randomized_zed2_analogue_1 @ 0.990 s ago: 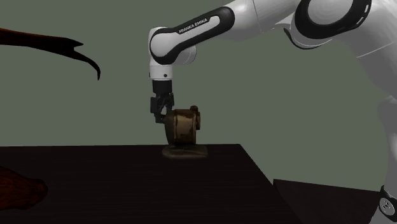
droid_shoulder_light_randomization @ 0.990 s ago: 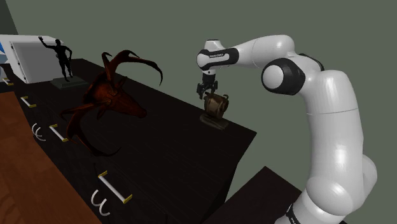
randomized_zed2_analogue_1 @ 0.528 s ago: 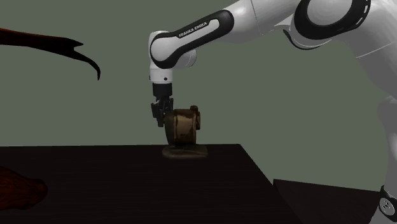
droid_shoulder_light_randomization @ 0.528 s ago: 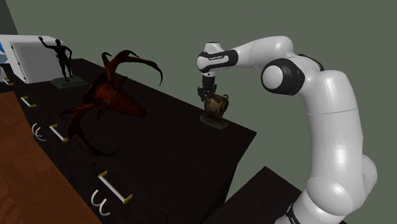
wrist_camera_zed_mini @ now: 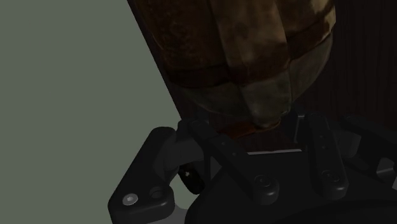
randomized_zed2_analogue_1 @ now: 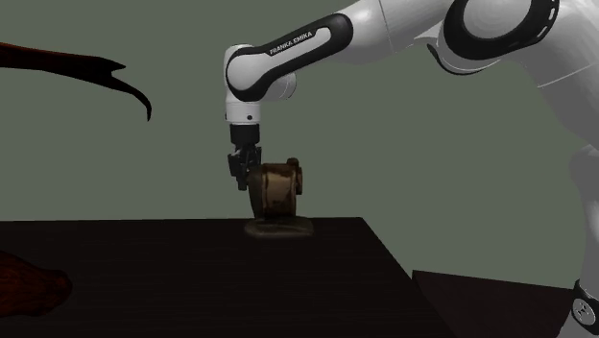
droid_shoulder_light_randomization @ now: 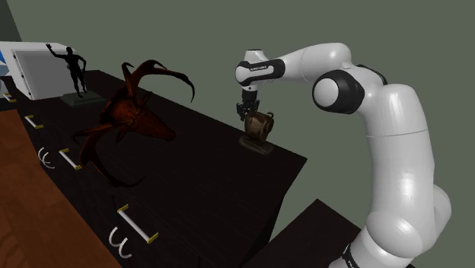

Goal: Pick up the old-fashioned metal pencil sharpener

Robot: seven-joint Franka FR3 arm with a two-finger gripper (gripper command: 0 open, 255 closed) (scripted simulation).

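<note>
The pencil sharpener (droid_shoulder_light_randomization: 259,128) is a brown, tarnished metal barrel on a small base. It stands near the far corner of the dark table (droid_shoulder_light_randomization: 190,183). In the second exterior view the sharpener (randomized_zed2_analogue_1: 278,192) rests with its base on the table top. My black gripper (randomized_zed2_analogue_1: 240,173) comes down from above on the side of the barrel toward that view's left. In the shoulder view the gripper (droid_shoulder_light_randomization: 245,113) sits at the sharpener's upper end. The wrist view shows the gripper (wrist_camera_zed_mini: 257,127) shut on a narrow end of the sharpener (wrist_camera_zed_mini: 254,57).
A dark red horned skull sculpture (droid_shoulder_light_randomization: 133,114) fills the table's middle; its horn tip (randomized_zed2_analogue_1: 115,77) reaches in from the second exterior view's left. A black human figurine (droid_shoulder_light_randomization: 74,68) and a white box (droid_shoulder_light_randomization: 38,68) stand far back. Drawer handles (droid_shoulder_light_randomization: 137,224) line the front.
The hand sank a little beside the sharpener and its fingers closed on it. The sharpener has stayed on the table.
</note>
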